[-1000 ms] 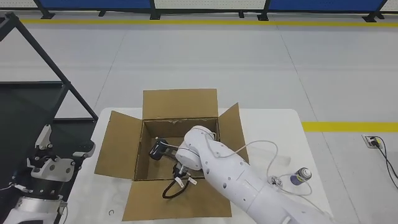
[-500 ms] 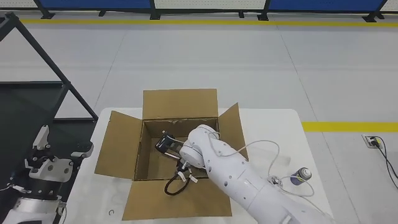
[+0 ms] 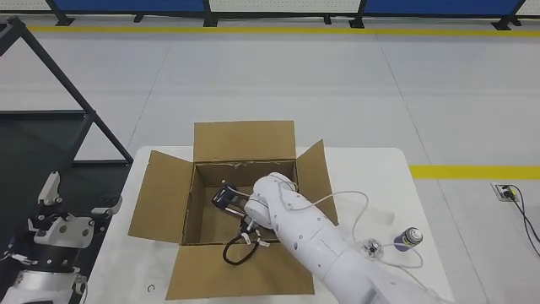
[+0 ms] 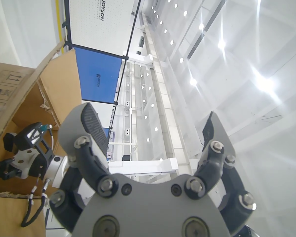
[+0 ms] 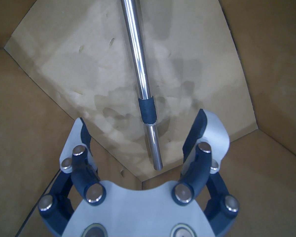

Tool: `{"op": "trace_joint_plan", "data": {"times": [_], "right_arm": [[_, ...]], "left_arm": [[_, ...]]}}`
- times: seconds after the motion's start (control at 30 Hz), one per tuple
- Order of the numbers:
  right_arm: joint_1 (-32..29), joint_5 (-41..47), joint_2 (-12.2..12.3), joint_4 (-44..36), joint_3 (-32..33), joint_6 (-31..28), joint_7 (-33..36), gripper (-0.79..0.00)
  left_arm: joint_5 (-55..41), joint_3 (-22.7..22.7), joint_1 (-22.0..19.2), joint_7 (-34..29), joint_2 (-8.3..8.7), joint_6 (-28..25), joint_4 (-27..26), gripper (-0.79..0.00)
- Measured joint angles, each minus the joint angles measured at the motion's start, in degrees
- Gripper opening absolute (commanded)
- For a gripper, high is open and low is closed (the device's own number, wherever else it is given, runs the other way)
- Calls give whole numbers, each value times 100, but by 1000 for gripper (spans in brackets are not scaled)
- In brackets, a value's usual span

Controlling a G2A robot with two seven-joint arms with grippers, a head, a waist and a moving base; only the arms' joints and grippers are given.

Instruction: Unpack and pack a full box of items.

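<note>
Cardboard box point(image 3: 245, 143), polished metal rod point(image 5: 135, 50), black band point(image 5: 148, 110)

Bright overhead light, streaky lamp glare.

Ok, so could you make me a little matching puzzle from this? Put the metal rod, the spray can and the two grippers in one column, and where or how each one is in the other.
Things:
1. metal rod
2. spray can
3. left gripper
4. right gripper

Places or states:
A. on the table, outside the cardboard box
B. open, inside the box, just above the rod
C. lying on the box floor
D. open, pointing up at the ceiling

Pairs: 1-C; 2-A; 3-D; 4-B.
</note>
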Motion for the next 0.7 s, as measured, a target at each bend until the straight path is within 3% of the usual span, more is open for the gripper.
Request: {"op": "trace_joint_plan", "data": {"times": [0.07, 0.2, 0.37, 0.5, 0.7], "right_arm": [[18, 0, -66, 160, -15, -1, -72, -200], [38, -7, -179, 428, -32, 57, -177, -209], [67, -11, -304, 719, -40, 79, -220, -274], [97, 6, -376, 894, -30, 7, -218, -422], [127, 3, -463, 1053, -19, -102, -206, -486]], "left_arm": [[5, -6, 5, 0, 0, -1, -1, 0], [-9, -10, 12, -2, -3, -5, 0, 0], [-25, -30, 31, -6, -6, -18, 10, 0], [-52, -48, 44, -19, -8, -23, 15, 0], [-76, -76, 62, -30, -12, -41, 19, 0]]}}
